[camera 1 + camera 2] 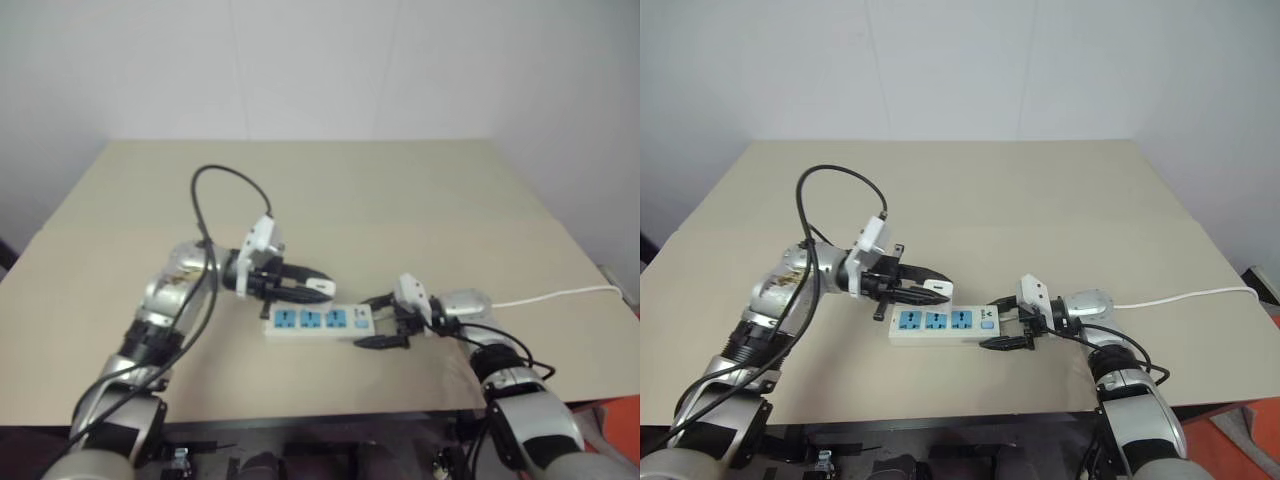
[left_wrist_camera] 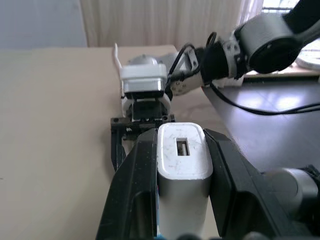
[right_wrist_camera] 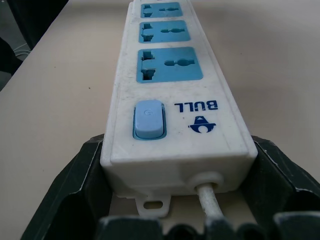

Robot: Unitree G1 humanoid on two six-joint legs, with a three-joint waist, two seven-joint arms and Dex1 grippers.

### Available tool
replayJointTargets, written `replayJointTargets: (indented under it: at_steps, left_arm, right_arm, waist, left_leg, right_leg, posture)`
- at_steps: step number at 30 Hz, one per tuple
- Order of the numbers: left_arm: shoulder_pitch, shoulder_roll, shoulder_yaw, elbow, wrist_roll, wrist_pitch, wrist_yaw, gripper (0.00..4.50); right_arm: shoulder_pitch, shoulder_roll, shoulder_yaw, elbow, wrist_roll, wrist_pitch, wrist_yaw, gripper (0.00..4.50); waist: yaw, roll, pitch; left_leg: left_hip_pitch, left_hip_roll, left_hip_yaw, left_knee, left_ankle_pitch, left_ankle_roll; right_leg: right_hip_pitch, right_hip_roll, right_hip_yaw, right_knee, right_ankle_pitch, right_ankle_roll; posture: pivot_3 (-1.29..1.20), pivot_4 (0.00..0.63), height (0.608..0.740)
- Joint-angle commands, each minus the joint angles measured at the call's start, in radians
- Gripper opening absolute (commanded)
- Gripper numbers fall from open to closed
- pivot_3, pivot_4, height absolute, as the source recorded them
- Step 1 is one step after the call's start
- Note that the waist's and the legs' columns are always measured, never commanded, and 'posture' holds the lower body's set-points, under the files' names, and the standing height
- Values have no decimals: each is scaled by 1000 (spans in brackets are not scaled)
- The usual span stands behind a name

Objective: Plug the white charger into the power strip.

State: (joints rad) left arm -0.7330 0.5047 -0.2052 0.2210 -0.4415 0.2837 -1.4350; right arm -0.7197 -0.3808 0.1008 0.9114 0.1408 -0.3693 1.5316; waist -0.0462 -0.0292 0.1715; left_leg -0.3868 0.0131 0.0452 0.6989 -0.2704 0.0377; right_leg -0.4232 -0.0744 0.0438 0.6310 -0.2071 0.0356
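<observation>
The power strip (image 1: pixel 318 321) lies flat near the table's front edge, its three blue socket faces up and its blue switch (image 3: pixel 148 119) at the right end. My right gripper (image 1: pixel 381 320) is shut on that switch end, one black finger (image 3: pixel 75 190) against each long side. The white charger (image 2: pixel 182 160) is held between the black fingers of my left gripper (image 1: pixel 318 287), which is shut on it. The charger hangs well above and behind the strip's left end, lying roughly level and pointing toward my right gripper.
The strip's thin white cord (image 1: pixel 560 295) runs right across the tan table (image 1: pixel 400 200) to its right edge. A black cable (image 1: pixel 215 180) loops up above my left wrist. The table's front edge is close below the strip.
</observation>
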Motion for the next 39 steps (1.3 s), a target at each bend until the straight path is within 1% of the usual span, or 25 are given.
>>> replayJointTargets:
  at_steps: [1,2,5,10,16,24,27,39]
  left_arm:
    - [-37,-33,-5,66,46,-65,3,1019]
    - [-41,-46,3,86,45,-75,1,1019]
    - [-63,-83,45,132,1,-22,1,1019]
    - [-54,-92,21,180,48,-57,-23,1019]
    - [-23,-97,14,172,35,-35,-82,1019]
    - [-22,-131,27,240,59,-46,-59,1019]
    - [-28,-143,18,281,88,-81,-52,1019]
    - [-60,-185,-1,377,137,-126,-72,1019]
  right_arm:
    - [24,9,17,-14,-10,-19,4,3403]
    - [27,10,18,-14,-11,-21,1,3403]
    - [36,9,25,-16,-16,-22,-5,3403]
    - [46,8,33,-9,-28,-34,-19,3403]
    - [55,17,39,3,-36,-50,-39,3403]
    - [53,26,43,10,-43,-55,-48,3403]
    - [52,27,43,10,-43,-55,-51,3403]
    - [61,28,47,-1,-47,-58,-62,3403]
  waist:
    - [-1,0,0]
    - [0,0,0]
    - [0,0,0]
    - [0,0,0]
    - [-2,-1,-1]
    - [-4,-2,-3]
    - [-3,-2,-4]
    - [-5,-3,-5]
  left_leg:
    - [0,0,0,0,0,0]
    - [0,0,0,0,0,0]
    - [0,0,0,0,0,0]
    - [1,0,0,-1,0,0]
    - [2,1,0,-1,0,0]
    - [3,1,0,-1,0,0]
    - [3,1,0,-1,0,0]
    - [5,1,0,-2,0,0]
  right_leg:
    - [0,0,0,0,0,0]
    - [0,0,0,0,0,0]
    - [0,0,0,0,0,0]
    - [0,0,0,-1,0,0]
    - [2,0,0,-1,0,0]
    - [2,1,0,0,0,0]
    - [2,1,0,0,0,0]
    - [4,1,1,-1,0,0]
  posture:
    - [0,150,740]
    - [0,150,740]
    - [0,150,740]
    - [0,150,740]
    - [0,150,740]
    - [0,150,740]
    - [0,150,740]
    - [0,150,740]
